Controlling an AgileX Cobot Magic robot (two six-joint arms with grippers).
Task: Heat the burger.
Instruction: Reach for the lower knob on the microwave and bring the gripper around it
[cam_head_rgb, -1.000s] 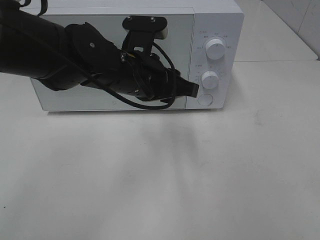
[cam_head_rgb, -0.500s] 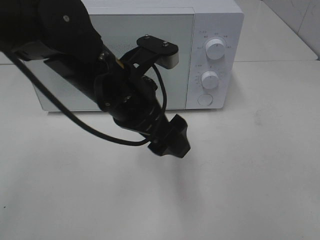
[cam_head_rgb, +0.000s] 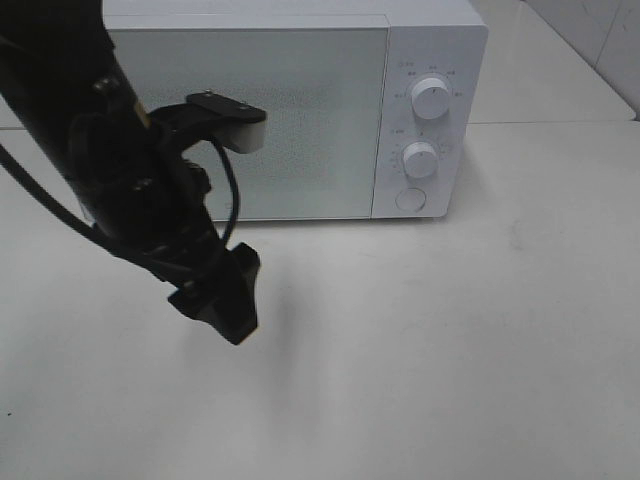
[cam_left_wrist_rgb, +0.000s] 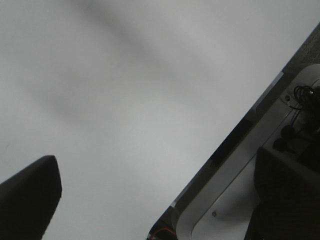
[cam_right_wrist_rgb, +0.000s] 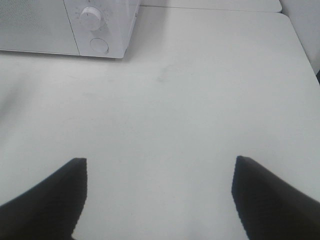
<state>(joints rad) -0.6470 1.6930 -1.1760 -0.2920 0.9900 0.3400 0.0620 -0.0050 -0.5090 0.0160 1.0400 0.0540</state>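
Left gripper hangs jaws apart over plain white tabletop before shut white box-shaped microwave; right gripper likewise spread.

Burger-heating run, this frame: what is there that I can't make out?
- The burger: in no view; the shut microwave door shows nothing inside, exterior high.
- Its left end: behind the left arm, exterior high.
- The dial markings: too small, exterior high.
- The right gripper: fingers cut by the right wrist frame edge.

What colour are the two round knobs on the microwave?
White knobs, same as the microwave; clearest in the exterior high view.
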